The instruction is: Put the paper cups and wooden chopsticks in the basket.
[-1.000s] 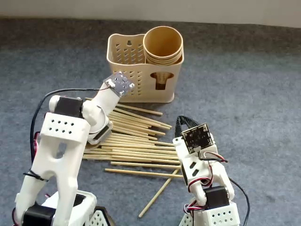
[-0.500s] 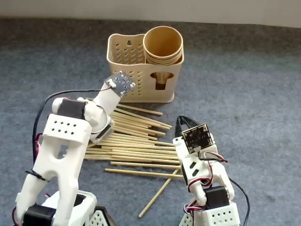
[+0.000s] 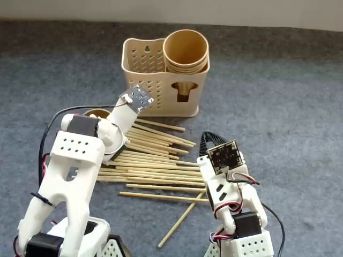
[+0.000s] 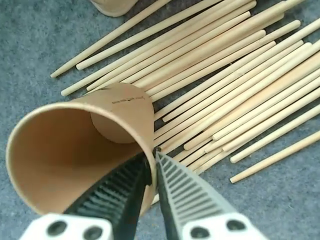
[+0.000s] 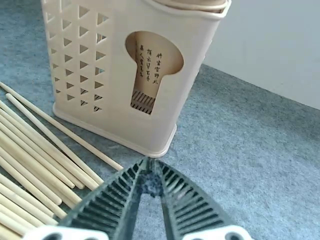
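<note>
A tan paper cup (image 4: 75, 150) lies tilted over the wooden chopsticks (image 4: 225, 90), and my left gripper (image 4: 152, 156) is shut on its rim, one finger inside and one outside. In the high view the left arm (image 3: 80, 144) bends over the chopstick pile (image 3: 155, 163), and a paper cup rim (image 3: 97, 113) peeks out behind it. The beige basket (image 3: 144, 80) stands at the back with stacked paper cups (image 3: 185, 51) in its right compartment. My right gripper (image 5: 150, 172) is shut on nothing, low over the carpet in front of the basket (image 5: 100, 75).
The right arm (image 3: 228, 176) stands at the right end of the pile. One chopstick (image 3: 182, 219) lies slanted near the front. A rounded tan object (image 4: 112, 4) sits beyond the chopsticks. Bare grey carpet (image 3: 278, 107) stretches right of the basket.
The left arm has drawn back and down a little, and a paper cup rim has come into sight behind it. The right arm has kept still.
</note>
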Controlling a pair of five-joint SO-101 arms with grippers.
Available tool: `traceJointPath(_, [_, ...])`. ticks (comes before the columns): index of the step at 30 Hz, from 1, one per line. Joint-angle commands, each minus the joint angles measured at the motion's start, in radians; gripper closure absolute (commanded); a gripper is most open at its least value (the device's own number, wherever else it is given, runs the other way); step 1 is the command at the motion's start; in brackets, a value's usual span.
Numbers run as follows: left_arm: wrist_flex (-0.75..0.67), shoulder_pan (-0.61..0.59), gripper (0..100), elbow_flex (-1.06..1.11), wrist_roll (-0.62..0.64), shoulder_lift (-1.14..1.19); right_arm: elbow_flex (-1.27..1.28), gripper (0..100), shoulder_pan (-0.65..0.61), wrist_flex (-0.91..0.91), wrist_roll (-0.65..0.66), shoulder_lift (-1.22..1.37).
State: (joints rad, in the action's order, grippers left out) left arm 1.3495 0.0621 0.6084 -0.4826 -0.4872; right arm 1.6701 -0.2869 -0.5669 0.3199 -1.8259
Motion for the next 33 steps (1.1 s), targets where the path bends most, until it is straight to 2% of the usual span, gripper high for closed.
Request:
traceJointPath(1, [-0.008, 0.004, 99, -0.104, 0.002, -0.012, 0.099, 98.9, 0.004, -0.005, 0.012, -0.012])
traceJointPath(8, [0.133, 0.008, 99, -0.291, 0.006, -0.012, 0.099, 98.9, 0.004, -0.005, 0.012, -0.012])
traceJointPath(18, [0.236, 0.002, 99, -0.565, 0.021, -0.012, 0.099, 98.9, 0.004, -0.005, 0.012, -0.012])
traceJointPath(27, [0.247, 0.019, 99, -0.780, 0.161, -0.008, 0.099, 98.9, 0.004, -0.005, 0.012, -0.012])
traceJointPath(33, [0.147, 0.183, 99, -0.811, 0.158, -0.002, 0.099, 98.9, 0.004, -0.005, 0.012, -0.012])
